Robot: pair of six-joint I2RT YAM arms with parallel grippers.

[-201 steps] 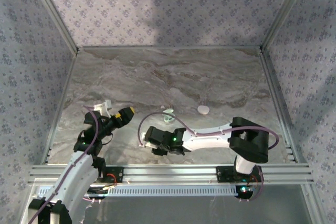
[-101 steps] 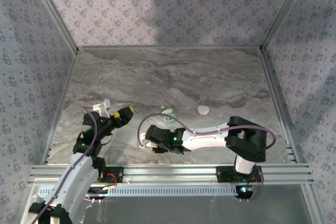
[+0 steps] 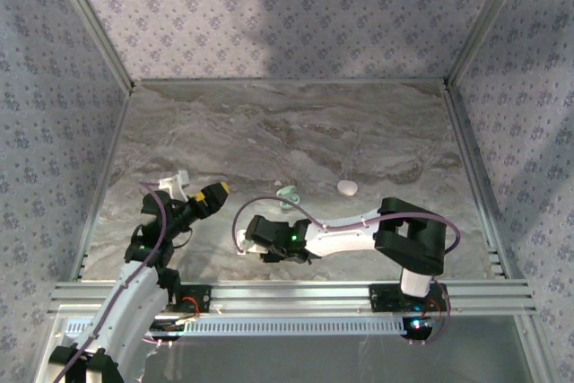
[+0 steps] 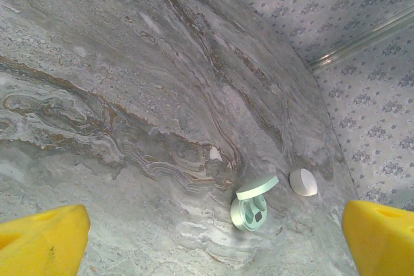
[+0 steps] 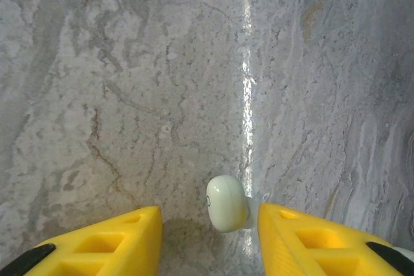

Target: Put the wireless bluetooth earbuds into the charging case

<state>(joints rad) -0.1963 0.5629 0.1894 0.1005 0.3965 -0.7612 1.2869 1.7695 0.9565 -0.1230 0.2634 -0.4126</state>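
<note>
Starting top: left gripper (image 3: pixel 197 187) at 8 o'clock, fingers spread wide. Right gripper (image 3: pixel 244 241) at 6. Mint case (image 3: pixel 287 195) near centre, pod (image 3: pixel 347 187) at its 3.
Left wrist: case lid up, pod at its 2.
Right wrist: fingers half spread, earbud (image 5: pixel 226 203) between tips, nearly touching 3 o'clock finger, clear of the other.

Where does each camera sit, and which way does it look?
Top external: above and behind, looking down on the table; left arm, right arm show.
Left wrist: low, looking across at the mint case and white pod; yellow fingers show.
Right wrist: looking down at an earbud between its yellow fingers.
Shared: top and left wrist see the case and pod.
</note>
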